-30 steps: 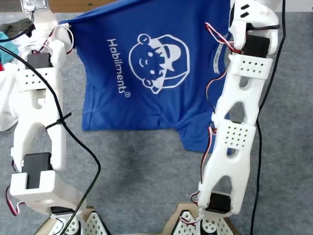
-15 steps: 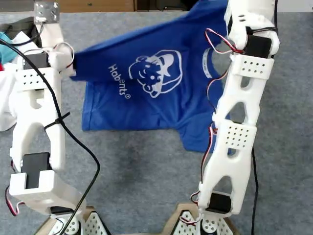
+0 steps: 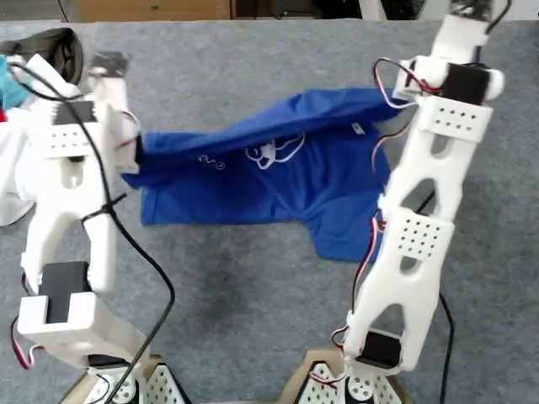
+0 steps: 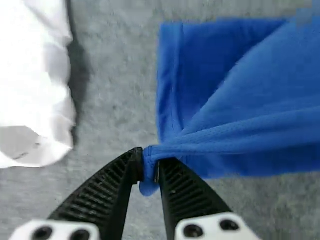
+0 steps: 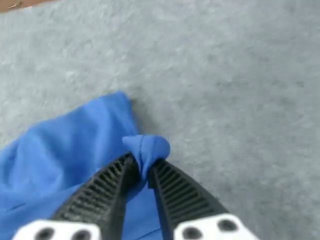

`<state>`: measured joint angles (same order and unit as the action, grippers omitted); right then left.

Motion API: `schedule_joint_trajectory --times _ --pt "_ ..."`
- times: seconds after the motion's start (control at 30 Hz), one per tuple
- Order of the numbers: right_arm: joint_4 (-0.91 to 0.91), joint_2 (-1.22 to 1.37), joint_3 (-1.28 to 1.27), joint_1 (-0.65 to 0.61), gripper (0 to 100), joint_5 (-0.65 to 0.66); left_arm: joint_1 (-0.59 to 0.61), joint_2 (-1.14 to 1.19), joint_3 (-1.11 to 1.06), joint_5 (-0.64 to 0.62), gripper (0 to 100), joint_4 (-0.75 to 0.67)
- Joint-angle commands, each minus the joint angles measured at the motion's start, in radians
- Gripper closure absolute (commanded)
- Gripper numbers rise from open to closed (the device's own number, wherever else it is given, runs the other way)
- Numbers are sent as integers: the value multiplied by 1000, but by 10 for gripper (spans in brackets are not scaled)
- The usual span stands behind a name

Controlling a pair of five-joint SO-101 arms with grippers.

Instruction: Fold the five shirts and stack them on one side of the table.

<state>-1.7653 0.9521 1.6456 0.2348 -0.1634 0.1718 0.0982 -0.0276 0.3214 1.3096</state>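
1. Now the left gripper (image 4: 148, 170) is clamped on a bunched corner of the blue shirt (image 4: 240, 100); the black ribbed jaws pinch the fabric between them.
2. Right gripper (image 5: 141, 170) is likewise clenched on a small bunch of blue fabric, which pokes out past the jaw tips.
3. High view: the shirt (image 3: 278, 181) sits mid-table between the two arms, on the grey table (image 3: 253, 278).
4. Its lower layer lies flat. The upper edge is lifted and stretched as a ridge running from the left gripper (image 3: 133, 156) to the right gripper (image 3: 396, 93).
5. That ridge slopes: the right end is farther back on the table than the left end.
6. Fabric is doubled over itself, so just bits of the white print (image 3: 274, 151) show near the fold.
7. One sleeve (image 3: 345, 231) sticks out flat at the near right corner, just beside the right arm (image 3: 421, 219).
8. Left arm (image 3: 63, 210) stands along the left side, with a black cable (image 3: 135, 244) looping over it.
9. White cloth (image 3: 13, 181) lies crumpled at the left edge, beside the left arm. In the left wrist view, this cloth (image 4: 30, 90) is near the shirt's side, apart from it, with grey table between.
10. More clothes are piled at the far left corner: a dark piece (image 3: 50, 42) and a teal scrap (image 3: 8, 88).
11. No folded stack can be made out on either side of the table.
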Motion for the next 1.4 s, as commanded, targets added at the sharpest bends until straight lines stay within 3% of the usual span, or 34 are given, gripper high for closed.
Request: schedule_joint_trajectory --times 0.0,0.2,0.63,0.93,1.17,1.37 --pt "-17 -130 12 88 992 9 -46 -4 -52 5 982 3" --pt "-20 -139 10 130 992 15 -97 -4 -80 0 982 2" --pt "-23 -142 -48 134 993 178 -92 -2 -75 0 982 -2" --pt "-21 -329 -641 50 993 180 -72 -2 -81 -63 982 -109" --pt "-15 -527 -1150 -45 993 180 -77 -2 -74 -97 982 -114" --pt "32 -564 -1311 -30 993 181 -77 -2 -83 -97 982 -114"
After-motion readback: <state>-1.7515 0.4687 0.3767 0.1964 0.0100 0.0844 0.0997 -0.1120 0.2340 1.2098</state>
